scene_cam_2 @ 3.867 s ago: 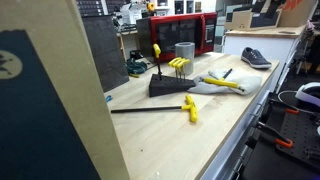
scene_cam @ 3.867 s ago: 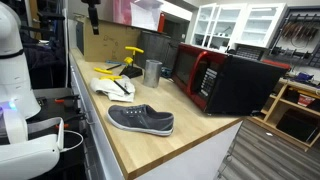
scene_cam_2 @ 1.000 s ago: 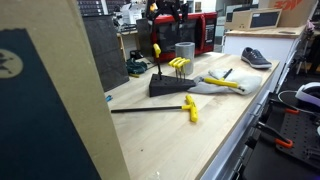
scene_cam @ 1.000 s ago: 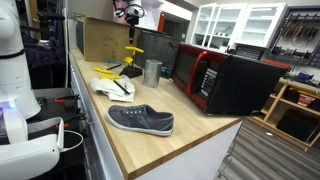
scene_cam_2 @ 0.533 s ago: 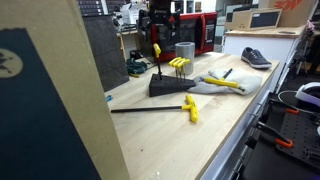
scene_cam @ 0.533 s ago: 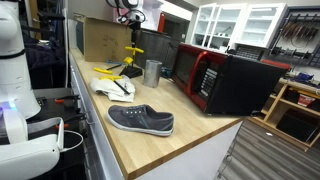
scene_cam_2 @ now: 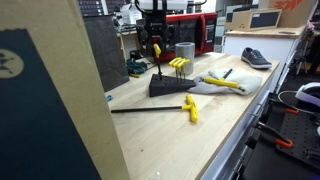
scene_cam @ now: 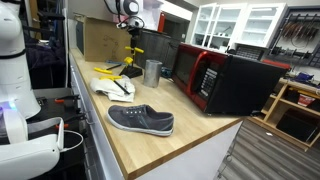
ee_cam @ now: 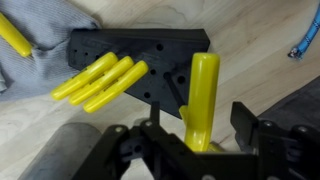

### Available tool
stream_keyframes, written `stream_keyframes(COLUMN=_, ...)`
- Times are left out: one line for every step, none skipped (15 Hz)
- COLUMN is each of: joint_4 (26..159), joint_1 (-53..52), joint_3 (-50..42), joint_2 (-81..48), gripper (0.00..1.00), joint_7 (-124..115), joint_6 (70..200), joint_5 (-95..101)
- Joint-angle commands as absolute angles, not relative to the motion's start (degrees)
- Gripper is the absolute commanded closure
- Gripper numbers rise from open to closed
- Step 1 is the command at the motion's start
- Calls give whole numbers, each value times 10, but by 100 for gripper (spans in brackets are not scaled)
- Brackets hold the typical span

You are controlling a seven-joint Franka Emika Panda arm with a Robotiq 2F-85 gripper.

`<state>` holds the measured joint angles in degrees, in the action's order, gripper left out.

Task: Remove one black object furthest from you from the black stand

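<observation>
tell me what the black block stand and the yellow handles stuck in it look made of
Black block stand: probably moulded plastic, matte, with clean round holes. Yellow handles: likely smooth plastic or a rubber coating, given soft highlights.

The gripper (ee_cam: 200, 140) hangs just above the stand (ee_cam: 140, 45), and one upright tool (ee_cam: 203, 90) rises from the stand into the gap between its fingers. In the wrist view three more tools (ee_cam: 100, 80) sit in the stand to the left of the gripper, with a cloth (ee_cam: 40, 50) beyond them. In an exterior view a cup (scene_cam_2: 185, 51) stands near the gripper, beside the stand
</observation>
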<state>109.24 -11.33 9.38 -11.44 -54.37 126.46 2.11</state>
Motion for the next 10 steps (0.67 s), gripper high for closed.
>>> stream_keyframes(joint_4=1076, joint_1=-129, joint_3=80, joint_2=-119, gripper=58, joint_7=-568, joint_6=1258, joint_5=41)
stream_keyframes(joint_4=1077, joint_1=-131, joint_3=78, joint_2=-118, gripper=66, joint_7=-567, joint_6=1261, joint_5=44)
stream_keyframes(joint_4=1080, joint_1=-131, joint_3=77, joint_2=-114, gripper=73, joint_7=-567, joint_6=1264, joint_5=52)
stream_keyframes(joint_4=1082, joint_1=-131, joint_3=76, joint_2=-111, gripper=80, joint_7=-565, joint_6=1267, joint_5=60)
stream_keyframes(joint_4=1084, joint_1=-131, joint_3=76, joint_2=-107, gripper=88, joint_7=-562, joint_6=1269, joint_5=66)
stream_keyframes(joint_4=1085, joint_1=-132, joint_3=76, joint_2=-104, gripper=95, joint_7=-561, joint_6=1269, joint_5=71)
stream_keyframes(joint_4=1089, joint_1=-132, joint_3=76, joint_2=-98, gripper=99, joint_7=-557, joint_6=1268, joint_5=74)
stream_keyframes(joint_4=1090, joint_1=-132, joint_3=77, joint_2=-94, gripper=97, joint_7=-554, joint_6=1267, joint_5=74)
stream_keyframes(joint_4=1092, joint_1=-132, joint_3=78, joint_2=-90, gripper=95, joint_7=-551, joint_6=1266, joint_5=73)
stream_keyframes(joint_4=1094, joint_1=-131, joint_3=79, joint_2=-85, gripper=95, joint_7=-547, joint_6=1264, joint_5=69)
